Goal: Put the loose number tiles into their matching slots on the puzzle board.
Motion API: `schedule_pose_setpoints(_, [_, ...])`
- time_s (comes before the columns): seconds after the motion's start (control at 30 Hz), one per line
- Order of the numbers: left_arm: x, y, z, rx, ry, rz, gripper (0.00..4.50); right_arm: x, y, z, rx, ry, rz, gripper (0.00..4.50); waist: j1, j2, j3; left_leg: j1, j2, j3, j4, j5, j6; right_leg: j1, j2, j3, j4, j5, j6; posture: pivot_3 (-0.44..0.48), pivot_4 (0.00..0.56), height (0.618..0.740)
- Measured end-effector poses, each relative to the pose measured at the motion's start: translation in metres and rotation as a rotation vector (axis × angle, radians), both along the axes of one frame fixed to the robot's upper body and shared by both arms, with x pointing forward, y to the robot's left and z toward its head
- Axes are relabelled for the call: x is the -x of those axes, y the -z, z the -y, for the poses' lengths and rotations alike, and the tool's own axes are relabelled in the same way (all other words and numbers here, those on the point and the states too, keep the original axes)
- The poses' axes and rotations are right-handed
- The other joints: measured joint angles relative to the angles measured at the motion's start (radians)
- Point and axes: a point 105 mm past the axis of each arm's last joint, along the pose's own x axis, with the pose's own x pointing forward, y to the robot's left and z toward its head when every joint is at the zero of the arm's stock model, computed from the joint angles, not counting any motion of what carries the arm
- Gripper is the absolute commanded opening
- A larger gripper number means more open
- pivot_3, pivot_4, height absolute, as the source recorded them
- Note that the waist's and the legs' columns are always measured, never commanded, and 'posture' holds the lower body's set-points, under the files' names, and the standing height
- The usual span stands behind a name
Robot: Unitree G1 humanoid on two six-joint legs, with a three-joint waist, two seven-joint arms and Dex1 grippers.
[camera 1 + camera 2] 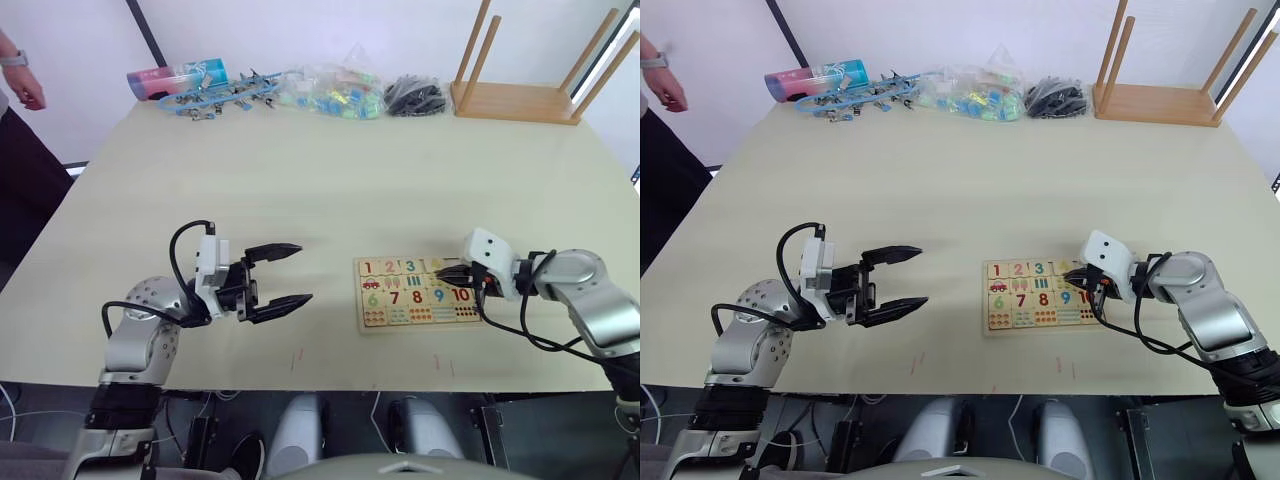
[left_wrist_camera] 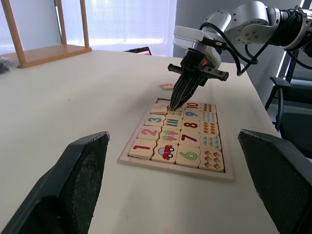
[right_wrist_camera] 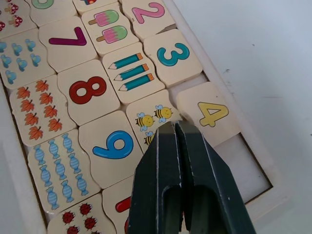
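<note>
- The puzzle board (image 1: 420,292) lies flat on the bench (image 1: 330,190), long axis left-right, with tiles 1–4 seated in its upper row.
- The 4 tile (image 3: 210,114) sits slightly askew; the last slot (image 3: 243,163) is empty, and a loose tile (image 2: 167,86) lies on the bench beyond the board.
- The right gripper (image 3: 178,127) has its jaws closed, tips beside the 4 tile.
- The left gripper (image 1: 290,272) hovers with jaws open, well left of the board.

I am reading numbers 1 to 4 and 6 to 10 on the puzzle board (image 2: 146,164), and 5 on a loose tile (image 2: 167,86).

arms: silver shells | wrists: white blocks | jaws: black | cables: black loops
</note>
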Motion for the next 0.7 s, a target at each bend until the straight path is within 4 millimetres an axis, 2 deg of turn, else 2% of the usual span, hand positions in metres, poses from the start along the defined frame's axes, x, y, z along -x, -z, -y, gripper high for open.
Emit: schedule_pose_setpoints(0.7, [0.0003, -0.0001, 0.0002, -0.001, 0.004, 0.001, 4.50, -0.0017, -0.0001, 0.0007, -0.009, 0.010, 0.007, 0.05, 0.000, 0.000, 0.000, 0.000, 0.000, 0.000, 0.000, 0.000, 0.000, 0.000, 0.000, 0.000, 0.000, 0.000, 0.000, 0.000, 0.150, 0.737])
